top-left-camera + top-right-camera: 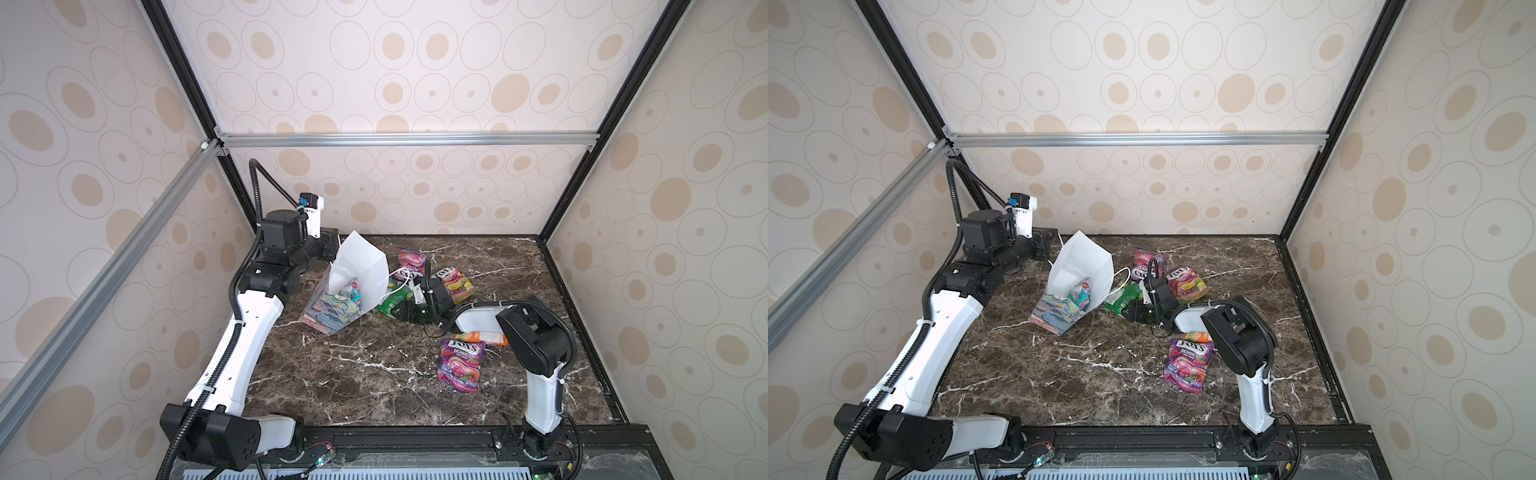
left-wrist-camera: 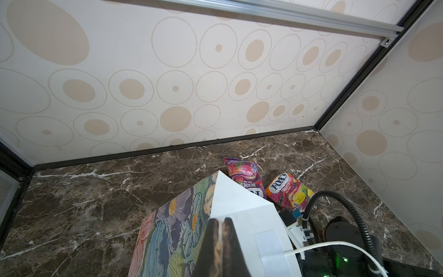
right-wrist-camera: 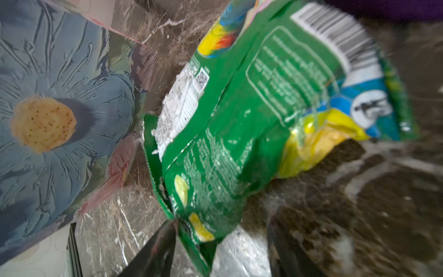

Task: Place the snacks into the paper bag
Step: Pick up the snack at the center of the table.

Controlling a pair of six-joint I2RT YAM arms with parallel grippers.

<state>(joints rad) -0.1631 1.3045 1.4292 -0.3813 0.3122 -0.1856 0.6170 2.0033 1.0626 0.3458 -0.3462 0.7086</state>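
Observation:
The floral paper bag (image 1: 357, 266) (image 1: 1079, 262) leans with its white mouth open, a teal-white snack (image 1: 351, 291) lying inside. My left gripper (image 2: 221, 219) is shut on the bag's cord handle. A green pouch (image 3: 239, 120) (image 1: 392, 299) lies beside the bag's base. My right gripper (image 3: 221, 220) (image 1: 405, 309) is open around the pouch's lower corner, with one finger (image 3: 165, 237) touching it. On the table lie a purple pouch (image 1: 409, 262), a red-yellow one (image 1: 455, 282), an orange one (image 1: 484, 337) and another purple one (image 1: 459, 365).
The dark marble table (image 1: 353, 374) is boxed in by patterned walls and black frame posts. The bag's other white cord handle (image 1: 399, 276) loops over the green pouch, close to my right wrist. My right arm (image 1: 536, 340) stretches over the orange pouch.

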